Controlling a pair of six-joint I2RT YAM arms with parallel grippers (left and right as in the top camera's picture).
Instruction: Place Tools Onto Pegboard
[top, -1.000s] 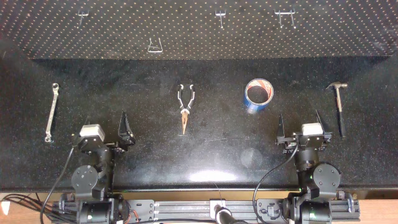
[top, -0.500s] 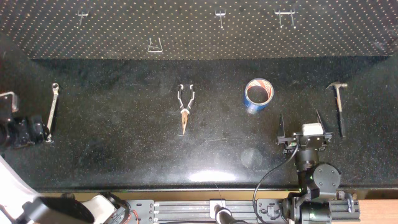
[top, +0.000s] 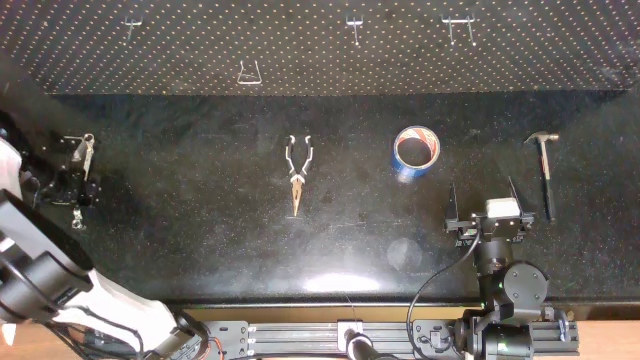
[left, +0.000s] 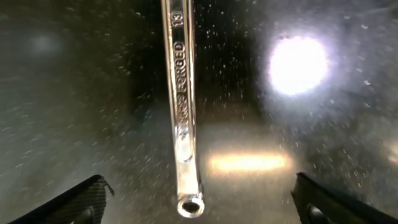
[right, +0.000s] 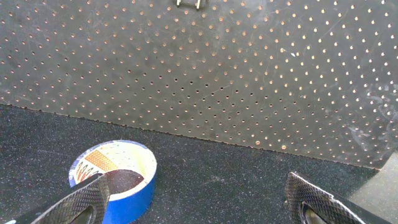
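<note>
We hold the left gripper (left: 199, 186) over the wrench (left: 181, 106), fingers (left: 87, 199) spread wide either side of it. Our right gripper (right: 196, 190), fingers parted too, faces the tape roll (right: 115, 171).

A slim silver steel wrench (left: 182, 112) is laid flat at the worktop's 9 o'clock side, its length running from 12 to 6. Pale-handled needle-nose pliers (top: 298, 175) are laid near the centre, nose toward 6 o'clock. A blue roll of tape (top: 415, 152) is set flat toward 2 o'clock. A black-handled hammer (top: 544, 170) is laid at 3, head toward 12. The dark perforated pegboard (top: 320, 50) is stood along 12 o'clock.
</note>
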